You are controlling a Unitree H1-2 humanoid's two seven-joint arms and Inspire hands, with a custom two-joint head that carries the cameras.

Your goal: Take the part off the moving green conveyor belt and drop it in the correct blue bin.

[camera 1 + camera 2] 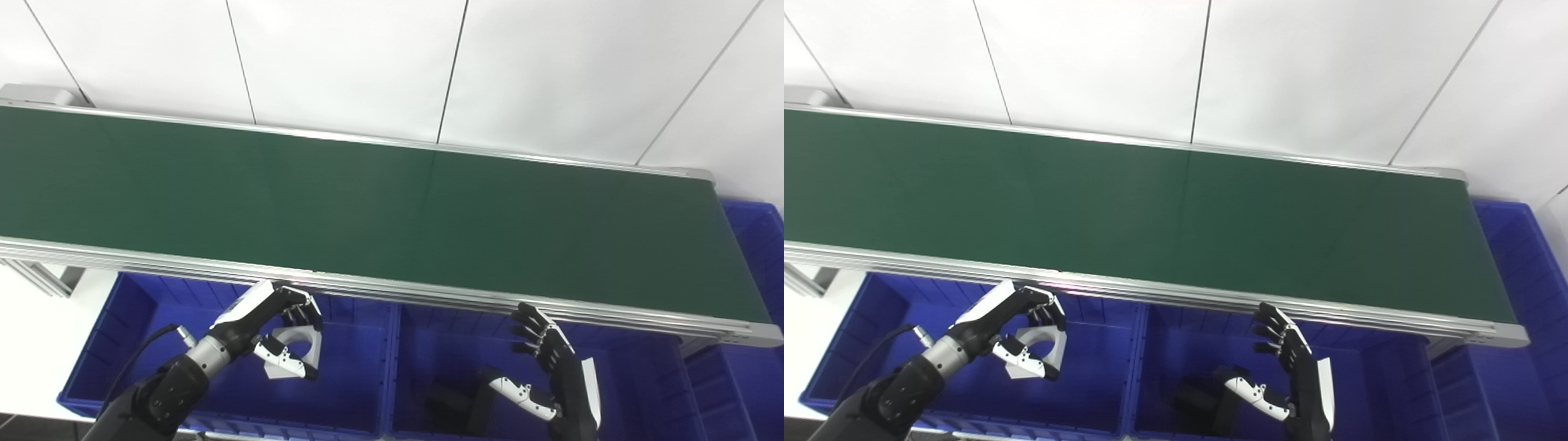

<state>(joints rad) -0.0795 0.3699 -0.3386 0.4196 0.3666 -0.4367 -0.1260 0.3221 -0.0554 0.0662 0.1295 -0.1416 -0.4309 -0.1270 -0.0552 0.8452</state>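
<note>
The green conveyor belt (367, 208) runs across the view with no part on it. My left hand (272, 327) hovers over the left blue bin (358, 392), below the belt's near rail, shut on a white part with a round hole (300, 343). My right hand (551, 367) is raised over the middle blue bin (625, 392) with fingers spread and nothing in it. A dark part (453, 401) lies in that middle bin.
The belt's aluminium rail (429, 294) runs just above both hands. A third blue bin (756, 245) stands past the belt's right end. White wall panels rise behind the belt.
</note>
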